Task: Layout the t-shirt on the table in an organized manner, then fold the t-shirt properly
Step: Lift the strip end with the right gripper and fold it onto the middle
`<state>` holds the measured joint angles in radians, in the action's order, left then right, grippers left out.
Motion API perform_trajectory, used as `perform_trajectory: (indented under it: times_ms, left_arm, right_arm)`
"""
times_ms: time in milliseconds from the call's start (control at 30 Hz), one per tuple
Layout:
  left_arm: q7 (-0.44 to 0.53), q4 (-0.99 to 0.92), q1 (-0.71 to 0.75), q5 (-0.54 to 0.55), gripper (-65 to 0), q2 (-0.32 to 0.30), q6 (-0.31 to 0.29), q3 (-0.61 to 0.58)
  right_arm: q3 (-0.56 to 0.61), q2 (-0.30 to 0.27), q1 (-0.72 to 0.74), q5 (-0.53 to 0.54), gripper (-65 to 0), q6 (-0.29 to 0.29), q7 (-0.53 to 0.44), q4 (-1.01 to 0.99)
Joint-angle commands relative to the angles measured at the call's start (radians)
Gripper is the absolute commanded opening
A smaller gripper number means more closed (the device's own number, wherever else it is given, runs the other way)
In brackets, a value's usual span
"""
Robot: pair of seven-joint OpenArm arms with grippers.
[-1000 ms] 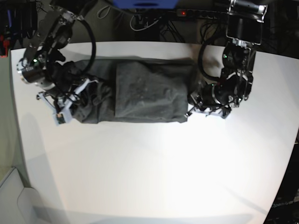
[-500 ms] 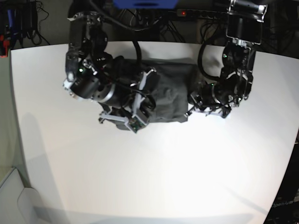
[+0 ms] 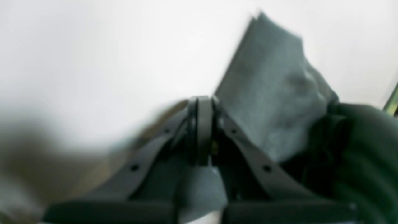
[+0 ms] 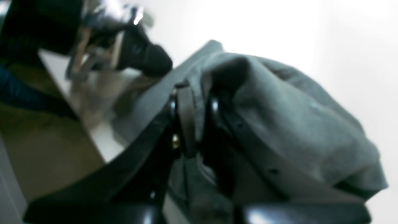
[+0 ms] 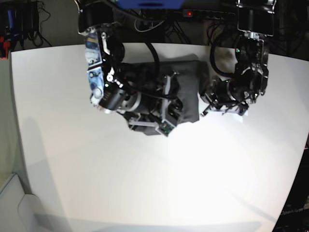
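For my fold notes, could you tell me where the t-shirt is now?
In the base view the t-shirt lies near the table's far edge, between both grippers.

We count one dark charcoal-grey cloth t-shirt [image 5: 188, 92], one large white smooth worktop [image 5: 145, 183], and two black robot arms, each with one gripper.

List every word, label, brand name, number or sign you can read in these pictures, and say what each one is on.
There is no text that can be read.
The t-shirt shows no print or visible label.
The table is plain white.
The right gripper and the left gripper carry no readable marking; both wrist views are blurred.
Faint pale marks at the base view's bottom right corner are too small to read.
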<state>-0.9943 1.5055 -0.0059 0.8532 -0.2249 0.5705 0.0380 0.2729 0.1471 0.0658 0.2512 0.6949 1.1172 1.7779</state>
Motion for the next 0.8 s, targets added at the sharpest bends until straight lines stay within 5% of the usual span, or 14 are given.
perform_trajectory:
  times_ms: [0,633,767]
  left_arm:
    - [-0.008,0.017,-0.019,0.021,-64.6,-0.005,0.016,0.009]
    - [-0.004,0.023,0.042,0.018,-64.5,-0.006,0.016,0.098]
    - [-0.008,0.023,0.053,0.021,-64.5,-0.003,0.016,0.167]
  right_arm:
    - [0.019,0.01,0.019,0.024,-65.0,0.003,-0.025,0.013]
    - [0.119,0.01,0.038,0.024,-65.0,0.003,-0.029,-0.1]
    - [0.177,0.01,0.038,0.024,-55.8,0.003,-0.029,-0.1]
